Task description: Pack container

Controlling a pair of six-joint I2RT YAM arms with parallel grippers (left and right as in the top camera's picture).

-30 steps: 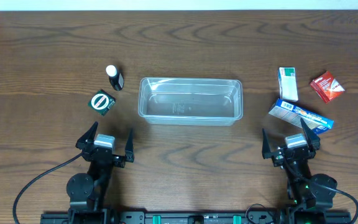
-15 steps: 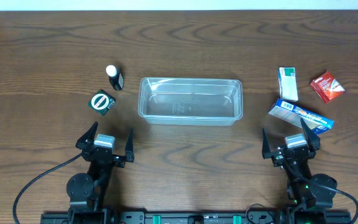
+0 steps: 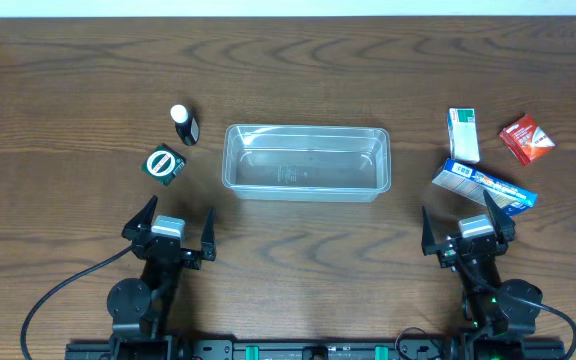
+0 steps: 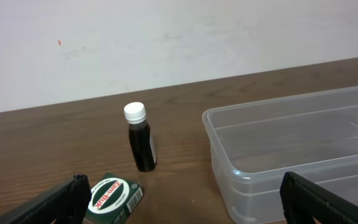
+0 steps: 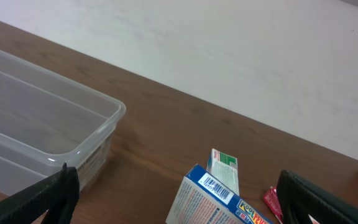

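The clear plastic container (image 3: pixel 306 161) sits empty at the table's middle; it also shows in the left wrist view (image 4: pixel 303 149) and the right wrist view (image 5: pixel 36 118). A dark bottle with a white cap (image 3: pixel 184 124) (image 4: pixel 140 145) and a green Zam-Buk box (image 3: pixel 164 164) (image 4: pixel 112 197) lie to its left. A blue box (image 3: pixel 484 186) (image 5: pixel 213 199), a white-green box (image 3: pixel 463 134) (image 5: pixel 223 170) and a red packet (image 3: pixel 526 139) (image 5: pixel 272 203) lie to its right. My left gripper (image 3: pixel 175 227) (image 4: pixel 185 202) and right gripper (image 3: pixel 461 226) (image 5: pixel 179 199) are open and empty near the front edge.
The brown wooden table (image 3: pixel 298 80) ends at a white wall behind. Black cables (image 3: pixel 58 295) run from the arm bases at the front edge.
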